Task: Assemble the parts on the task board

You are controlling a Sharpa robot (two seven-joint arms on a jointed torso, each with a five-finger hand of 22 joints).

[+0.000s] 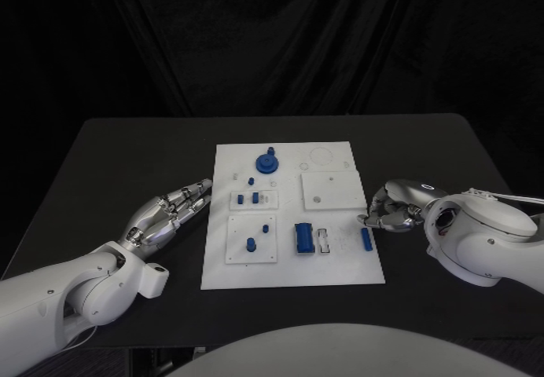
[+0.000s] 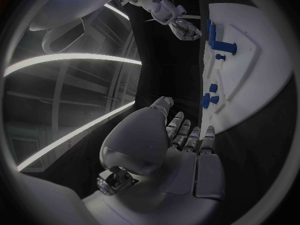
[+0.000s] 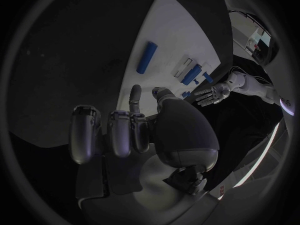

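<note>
the slim blue bar [image 1: 366, 239] lay lengthwise near the task board [image 1: 292, 267]'s right edge, just beside the right hand [image 1: 389, 212], whose curled fingers held nothing. the left hand [image 1: 170, 216] rested flat, fingers together, far across.

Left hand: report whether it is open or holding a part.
Open. The left hand lies flat beside the task board with fingers stretched out and close together; the left wrist view shows nothing in its palm.

No legible text, labels, brands, numbers or signs are being found on the task board [image 1: 292, 267], on the blue parts [image 1: 304, 237], or on either hand. In the left wrist view, faint lettering is being seen at about 11 o'clock on a white curved surface, but it is too blurred to be read.
</note>
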